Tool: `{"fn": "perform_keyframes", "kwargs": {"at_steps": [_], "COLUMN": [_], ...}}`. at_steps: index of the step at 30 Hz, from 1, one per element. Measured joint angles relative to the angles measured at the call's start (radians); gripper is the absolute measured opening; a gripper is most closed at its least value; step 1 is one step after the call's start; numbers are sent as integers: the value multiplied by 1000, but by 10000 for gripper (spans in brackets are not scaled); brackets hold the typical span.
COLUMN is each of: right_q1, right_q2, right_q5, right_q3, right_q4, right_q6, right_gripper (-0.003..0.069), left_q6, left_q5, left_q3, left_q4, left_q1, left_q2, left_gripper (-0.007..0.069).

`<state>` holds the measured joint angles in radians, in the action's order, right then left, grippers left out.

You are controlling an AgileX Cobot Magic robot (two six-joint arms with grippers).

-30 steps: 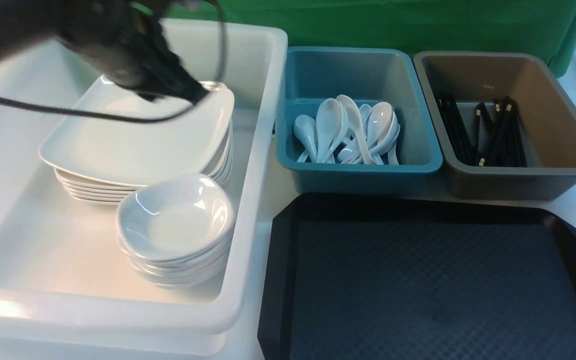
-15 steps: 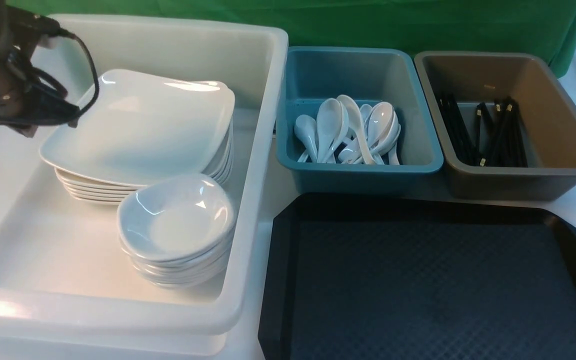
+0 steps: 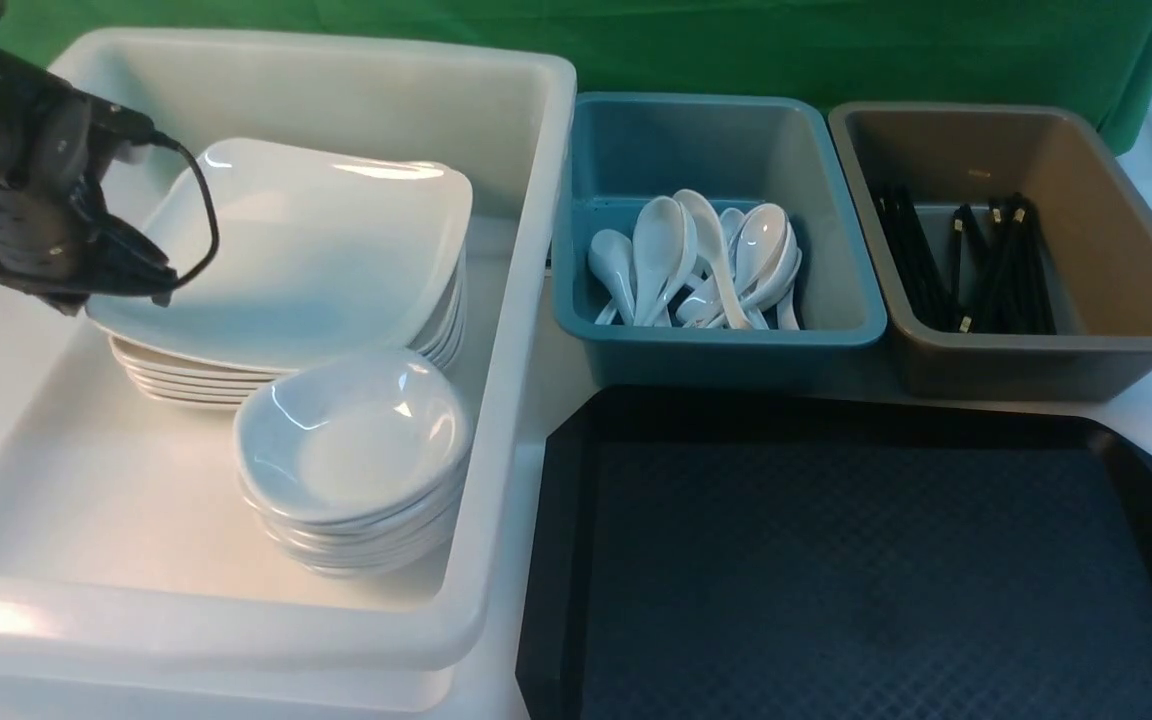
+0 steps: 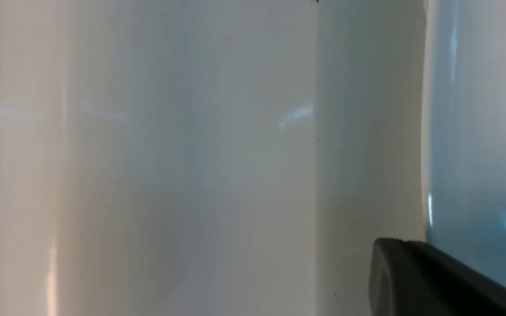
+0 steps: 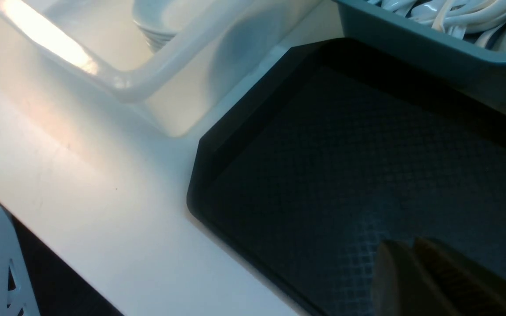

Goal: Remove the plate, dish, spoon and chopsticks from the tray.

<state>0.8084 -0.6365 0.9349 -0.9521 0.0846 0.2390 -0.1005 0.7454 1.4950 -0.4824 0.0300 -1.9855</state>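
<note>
The left gripper (image 3: pixel 141 280) has swung back to the plate's (image 3: pixel 316 250) left edge in the white bin (image 3: pixel 526 200); its jaws seem shut, though mostly hidden. The tray (image 3: pixel 556 520) is bare. The right gripper (image 5: pixel 415 263) is slightly open above it.

A glossy white plastic bin wall (image 4: pixel 191 158) fills the frame; a black pincer finger (image 4: pixel 433 281) sits lower right beside a pale blue-white glossy plate (image 4: pixel 477 131).

- One black tray (image 3: pixel 866 560).
- Three bins: white (image 3: pixel 496 400), teal (image 3: pixel 716 345), brown (image 3: pixel 1066 360).
- A stack of about six plates (image 3: pixel 306 250).
- A stack of dishes (image 3: pixel 351 440), number unclear.
- Roughly six spoons (image 3: pixel 706 260).
- Several chopsticks (image 3: pixel 976 265).
</note>
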Motion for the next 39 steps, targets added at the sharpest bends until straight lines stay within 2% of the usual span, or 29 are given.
{"fn": "perform_keyframes", "kwargs": {"at_steps": [6,12,19,20,23,26,29,30,33,39], "right_q1": [0,0,0,0,0,0,0,0,0,0], "right_q2": [0,0,0,0,0,0,0,0,0,0], "right_q5": [0,0,-1,-1,-1,-1,-1,-1,-2,-7], "right_q3": [0,0,0,0,0,0,0,0,0,0], "right_q4": [-1,-2,-2,-2,-1,21,46,57,67,64], "right_q6": [-5,-15,-16,-16,-11,19,41,53,69,85], "right_gripper": [76,80,81,81,81,83,70,48,21,20], "left_q6": [8,171,216,240,277,307,310,310,310,310], "left_q5": [68,89,123,108,57,-84,-156,-219,-360,-583], "left_q3": [0,0,-9,-25,-76,-244,-365,-469,-677,-948], "left_q4": [61,278,466,530,580,629,646,655,658,662], "left_q1": [0,-1,-4,-24,-76,-230,-321,-385,-485,-559], "left_q2": [7,60,256,369,508,770,916,1025,1218,1435], "left_gripper": [15,16,19,20,20,20,20,20,20,20]}}
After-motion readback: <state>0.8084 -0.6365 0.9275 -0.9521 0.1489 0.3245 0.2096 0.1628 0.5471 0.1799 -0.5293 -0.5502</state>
